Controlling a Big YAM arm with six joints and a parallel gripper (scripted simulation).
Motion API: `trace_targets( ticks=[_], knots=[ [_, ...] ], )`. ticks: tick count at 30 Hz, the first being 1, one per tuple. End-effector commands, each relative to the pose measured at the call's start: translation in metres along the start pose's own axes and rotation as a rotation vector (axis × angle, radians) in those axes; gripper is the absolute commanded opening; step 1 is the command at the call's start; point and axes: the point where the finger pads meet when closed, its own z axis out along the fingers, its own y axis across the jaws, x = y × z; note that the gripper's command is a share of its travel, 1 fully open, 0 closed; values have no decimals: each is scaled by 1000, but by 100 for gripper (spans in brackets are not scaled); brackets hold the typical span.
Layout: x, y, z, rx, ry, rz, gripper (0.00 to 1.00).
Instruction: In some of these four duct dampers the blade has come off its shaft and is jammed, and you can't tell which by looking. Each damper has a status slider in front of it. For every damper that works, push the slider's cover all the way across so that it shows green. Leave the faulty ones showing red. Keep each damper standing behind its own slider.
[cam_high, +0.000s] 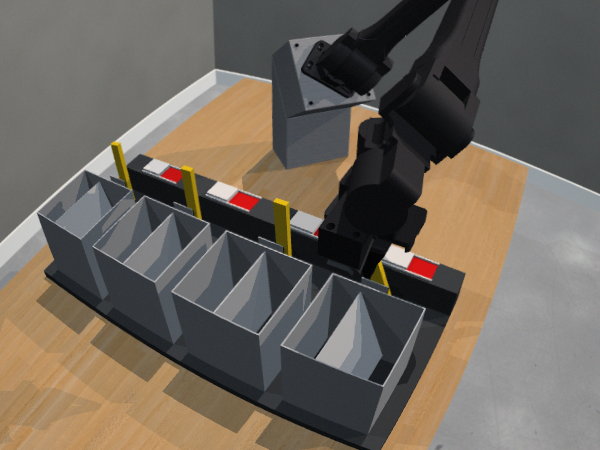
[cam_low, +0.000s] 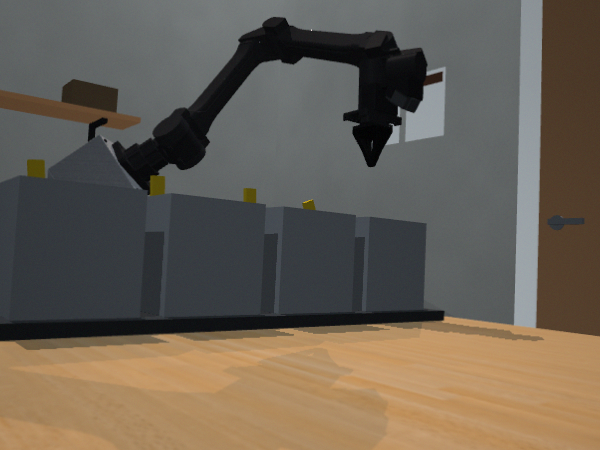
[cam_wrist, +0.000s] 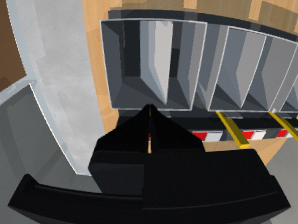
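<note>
Four grey open-topped dampers (cam_high: 225, 345) (cam_low: 215, 260) stand in a row, each behind its own slider. Yellow levers (cam_high: 282, 227) (cam_low: 157, 185) (cam_wrist: 232, 130) stand upright at the three left dampers in the top view. The rightmost lever (cam_high: 382, 277) (cam_low: 308, 204) is tilted and partly hidden by my arm. All four sliders show red (cam_high: 422, 268) (cam_wrist: 200, 135) beside white covers (cam_high: 399, 256) (cam_wrist: 214, 136); the third red is mostly hidden. The rightmost damper's pale blade (cam_high: 350, 335) (cam_wrist: 162, 60) slopes inside it. My gripper (cam_high: 366, 275) (cam_low: 371, 165) (cam_wrist: 149, 109) is shut and empty, high above the rightmost slider side.
A dark base plate (cam_high: 425, 365) (cam_low: 400, 316) carries the dampers. The sliders sit along a raised dark rail (cam_high: 452, 282) between the dampers and the grey robot pedestal (cam_high: 320, 145). The table's right edge lies near the rightmost damper. Narrow gaps separate the dampers.
</note>
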Motion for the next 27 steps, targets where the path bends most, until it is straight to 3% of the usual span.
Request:
trace_targets(
  ticks=[1, 21, 27],
  knots=[
    [-3, -7, 7, 9, 17, 24, 0],
    [-3, -7, 7, 9, 17, 26, 0],
    [-3, -7, 6, 11, 16, 138, 0]
  ],
)
